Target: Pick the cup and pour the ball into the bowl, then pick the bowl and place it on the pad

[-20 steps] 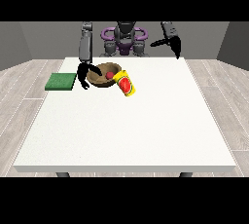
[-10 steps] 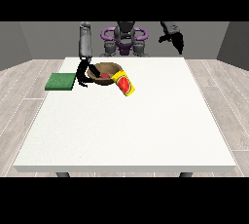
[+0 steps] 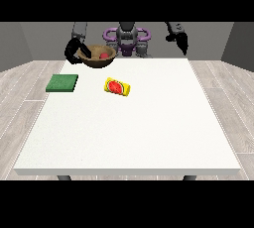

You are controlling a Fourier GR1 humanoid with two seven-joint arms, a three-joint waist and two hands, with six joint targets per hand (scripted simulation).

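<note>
bright, even light from above, with no glare on the white table point(image 3: 149, 133); no visible shadow lies around the yellow cup point(image 3: 117, 87) and the green pad point(image 3: 62, 83); the grey walls behind are dimmer; edges stay straight, with no bending at the borders

Brown bowl point(image 3: 98, 56) with red ball point(image 3: 104, 55) aloft; yellow cup point(image 3: 117, 87) toppled; green pad point(image 3: 62, 83) flat.

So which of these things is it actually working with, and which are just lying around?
In the job:
bowl, held up by the hand at the view's left
red ball inside it
green pad
yellow cup, lying on its side

Lying about:
nothing else on the table
</note>
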